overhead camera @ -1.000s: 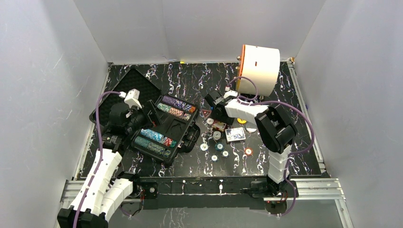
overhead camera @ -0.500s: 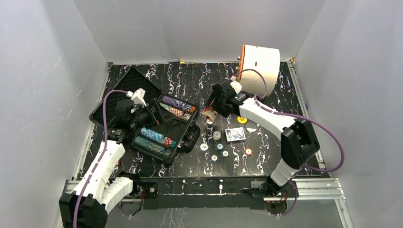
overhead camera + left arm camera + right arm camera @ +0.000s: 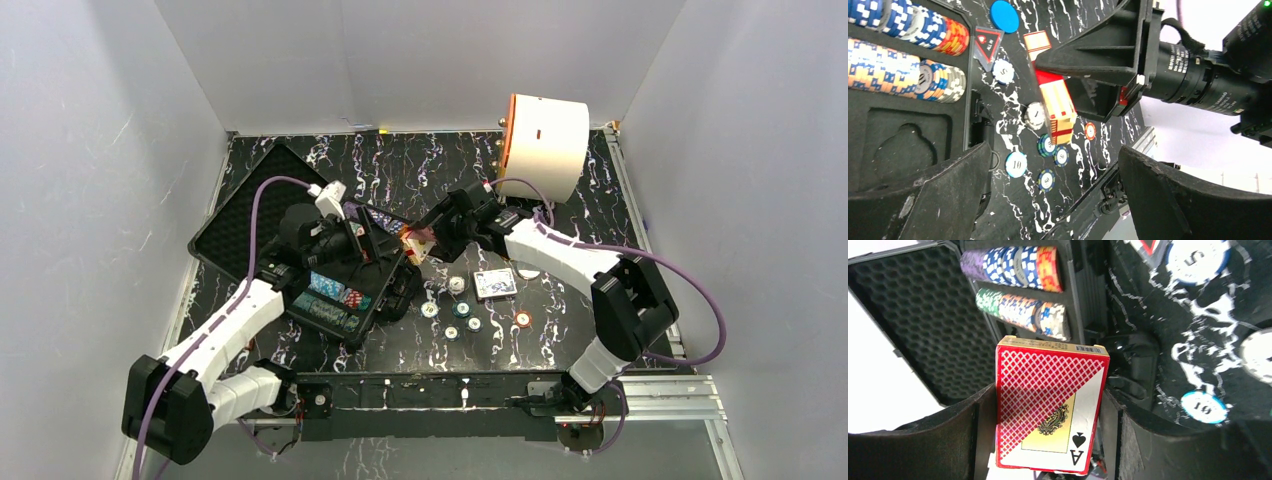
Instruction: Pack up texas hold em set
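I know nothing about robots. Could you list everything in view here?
case: one, black, open on the table's left side
chips in the case: several rows, mixed colours, on edge in its slots
loose chips: at least six, mixed colours, on the table right of the case
red card deck: one, held in the right gripper
blue card deck: one, flat beside the loose chips
triangular marker: one, red and black, on the table
blue disc: one, near the marker
cylinder: one, white with orange face, far right
table: black, white marbling
left gripper: open, facing the deck
right gripper: shut on the deck
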Robot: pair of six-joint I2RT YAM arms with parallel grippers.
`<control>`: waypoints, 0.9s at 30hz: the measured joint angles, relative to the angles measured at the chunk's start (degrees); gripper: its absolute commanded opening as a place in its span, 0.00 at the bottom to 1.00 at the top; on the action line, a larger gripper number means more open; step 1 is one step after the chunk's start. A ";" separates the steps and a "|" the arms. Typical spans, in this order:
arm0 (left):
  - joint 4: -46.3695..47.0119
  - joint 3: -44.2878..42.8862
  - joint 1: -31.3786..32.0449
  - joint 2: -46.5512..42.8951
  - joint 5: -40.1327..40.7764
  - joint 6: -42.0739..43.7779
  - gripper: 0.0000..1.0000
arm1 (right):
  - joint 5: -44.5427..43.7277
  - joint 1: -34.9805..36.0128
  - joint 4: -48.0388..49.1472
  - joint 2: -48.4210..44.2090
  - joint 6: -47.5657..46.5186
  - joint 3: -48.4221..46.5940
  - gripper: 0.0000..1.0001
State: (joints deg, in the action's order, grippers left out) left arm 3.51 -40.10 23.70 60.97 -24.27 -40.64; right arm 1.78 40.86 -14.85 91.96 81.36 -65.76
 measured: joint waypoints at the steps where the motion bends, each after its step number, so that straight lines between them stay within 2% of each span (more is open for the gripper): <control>1: 0.85 0.00 0.26 0.26 -0.13 -0.39 0.98 | 0.63 0.09 0.20 0.00 1.14 0.15 0.54; 3: 2.40 0.00 1.11 1.07 -0.11 -1.01 0.96 | 1.70 0.20 2.19 -0.11 3.02 0.74 0.52; 5: 3.93 0.00 2.58 2.47 0.50 -1.60 0.90 | 2.45 0.31 3.76 -0.37 4.85 1.40 0.52; 10: 7.19 -0.24 5.18 7.63 2.01 -3.96 0.60 | 3.67 0.31 5.64 -1.49 7.58 2.71 0.52; 14: 7.65 -1.38 6.91 10.25 3.98 -4.66 0.44 | 4.87 0.31 6.36 -1.60 8.81 2.86 0.51; 17: 8.09 -1.97 8.20 10.32 5.35 -4.98 0.26 | 5.33 0.31 6.47 -1.60 8.98 2.86 0.52; 19: 8.04 -2.05 8.72 10.29 6.60 -4.35 0.17 | 5.20 0.28 6.27 -1.60 8.81 2.86 0.63; 21: 7.54 -2.05 8.96 10.29 8.35 -3.21 0.01 | 4.81 0.13 6.05 -1.60 8.46 2.86 0.79; 22: 7.37 -2.05 9.05 10.29 8.76 -3.04 0.00 | 4.57 0.15 5.90 -1.60 7.89 2.75 0.86; 27: 4.26 -2.73 9.49 9.40 12.70 -4.59 0.00 | 2.99 0.55 4.81 -1.68 -0.79 0.52 0.98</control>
State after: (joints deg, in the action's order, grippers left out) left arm 7.77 -42.83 33.19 70.37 -11.57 -45.23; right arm 4.78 41.41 -10.04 90.28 80.58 -65.23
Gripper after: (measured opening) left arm 0.212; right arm 0.936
